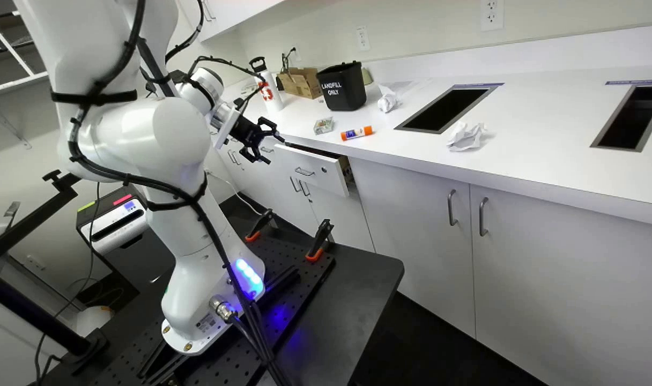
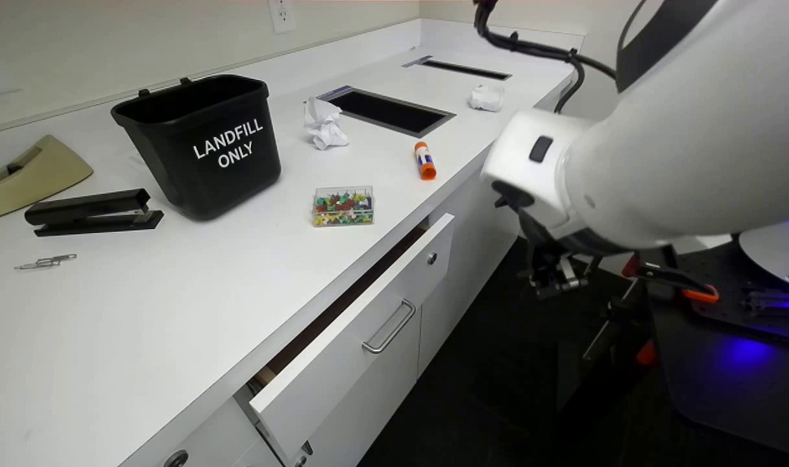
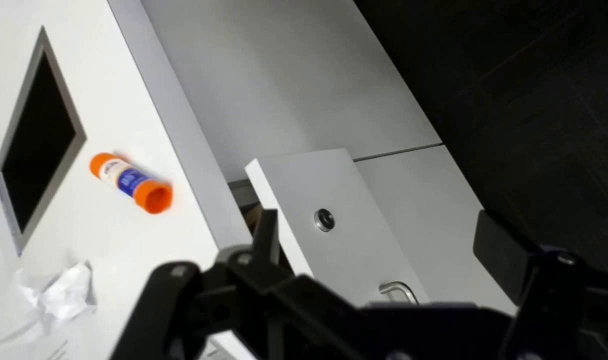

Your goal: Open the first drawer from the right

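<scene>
Where the drawer (image 2: 349, 353) stands: partway out from under the countertop (image 2: 174, 311), a dark gap showing behind its flat white front
Bar handle (image 2: 394, 332): silver, on that front, with a round lock (image 2: 432, 258) near one upper corner
Robotiq gripper (image 3: 376, 227): jaws spread wide, clear of the drawer; in the wrist view one finger (image 3: 266, 240) partly covers the gap
Panda arm (image 1: 160, 123): white, standing on a black perforated plate (image 1: 291, 254)
Glue stick (image 2: 425, 161): orange-capped, lying near the countertop's front edge
Pushpin box (image 2: 342, 191): clear, full of coloured pins (image 2: 342, 211), near the glue stick
"LANDFILL ONLY" bin (image 2: 232, 185): black, upright, farther back on the countertop
Stapler (image 2: 86, 209): black, just beside the bin, in front of a beige tape dispenser (image 2: 50, 170)
Crumpled paper (image 2: 323, 123): near a dark slot (image 2: 394, 111), with a second crumpled paper (image 2: 486, 97) closer to the front edge
</scene>
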